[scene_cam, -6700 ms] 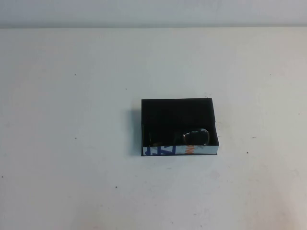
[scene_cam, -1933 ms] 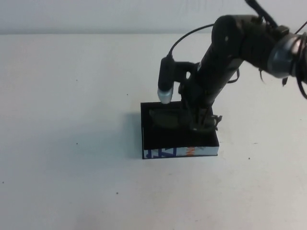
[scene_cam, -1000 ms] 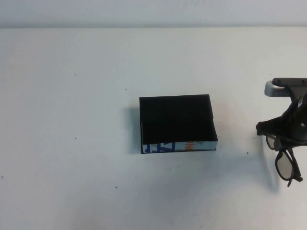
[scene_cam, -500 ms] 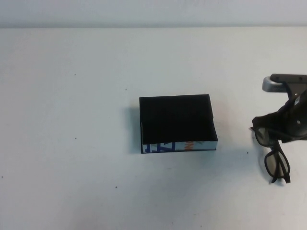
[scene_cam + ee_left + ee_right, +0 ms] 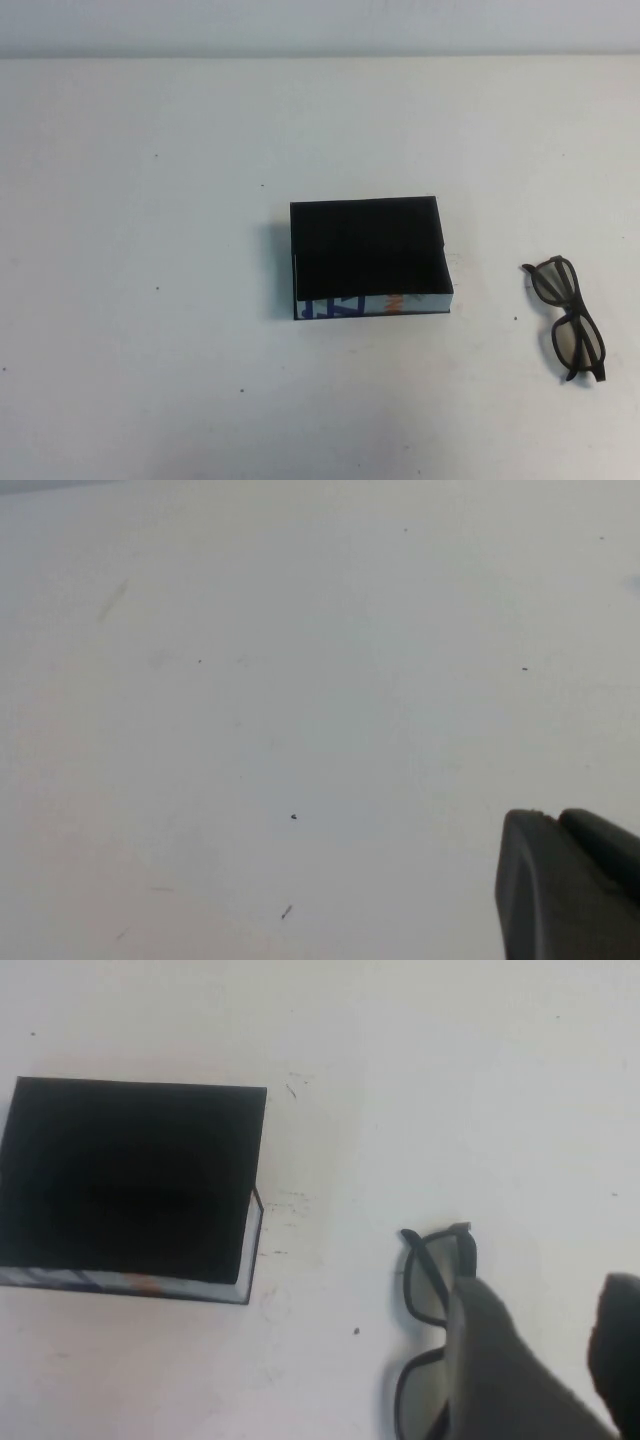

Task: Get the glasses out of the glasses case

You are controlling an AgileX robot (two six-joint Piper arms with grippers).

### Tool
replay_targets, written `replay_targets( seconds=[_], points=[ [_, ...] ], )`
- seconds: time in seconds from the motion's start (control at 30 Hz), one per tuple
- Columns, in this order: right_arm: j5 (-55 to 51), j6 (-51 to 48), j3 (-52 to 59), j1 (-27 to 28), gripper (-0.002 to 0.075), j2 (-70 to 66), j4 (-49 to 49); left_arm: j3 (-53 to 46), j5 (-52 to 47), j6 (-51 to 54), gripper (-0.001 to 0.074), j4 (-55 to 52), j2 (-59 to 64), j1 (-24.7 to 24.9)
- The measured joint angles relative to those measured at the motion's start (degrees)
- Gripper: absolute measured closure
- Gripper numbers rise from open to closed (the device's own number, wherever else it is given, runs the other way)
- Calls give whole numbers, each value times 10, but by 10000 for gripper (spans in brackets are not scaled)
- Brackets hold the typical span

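Note:
The glasses case (image 5: pixel 368 245), a shallow black box with a white printed front edge, sits mid-table and looks empty. It also shows in the right wrist view (image 5: pixel 130 1175). The dark-framed glasses (image 5: pixel 577 345) lie flat on the table to the right of the case, apart from it. My right gripper (image 5: pixel 543 1285) is open and empty, well above the table, partly hiding the glasses. My left gripper (image 5: pixel 555 815) is shut and empty over bare table. Neither arm shows in the high view.
The white table (image 5: pixel 150 300) carries only small dark specks. Its far edge (image 5: pixel 320 56) meets a pale wall at the back.
My right gripper has let go of the glasses and drawn back out of the high view. The glasses now lie on the table, right of the case.

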State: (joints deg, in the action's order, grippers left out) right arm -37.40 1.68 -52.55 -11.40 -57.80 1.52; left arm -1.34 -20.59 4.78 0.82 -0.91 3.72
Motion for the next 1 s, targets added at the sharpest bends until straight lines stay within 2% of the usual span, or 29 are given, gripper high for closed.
replay_targets(
  seconds=[0.13, 0.4, 0.67, 0.83, 1.0],
  points=[
    [40, 0, 87, 0, 579, 115, -6, 0, 0, 0, 739, 0, 0, 0],
    [210, -1, 292, 0, 720, 309, -23, 0, 0, 0, 739, 0, 0, 0],
    [335, -1, 469, 4, 742, 442, 22, 0, 0, 0, 739, 0, 0, 0],
    [334, -1, 536, 46, 743, 522, 33, 0, 0, 0, 739, 0, 0, 0],
    [291, -1, 541, 75, 743, 579, 32, 0, 0, 0, 739, 0, 0, 0]
  ],
)
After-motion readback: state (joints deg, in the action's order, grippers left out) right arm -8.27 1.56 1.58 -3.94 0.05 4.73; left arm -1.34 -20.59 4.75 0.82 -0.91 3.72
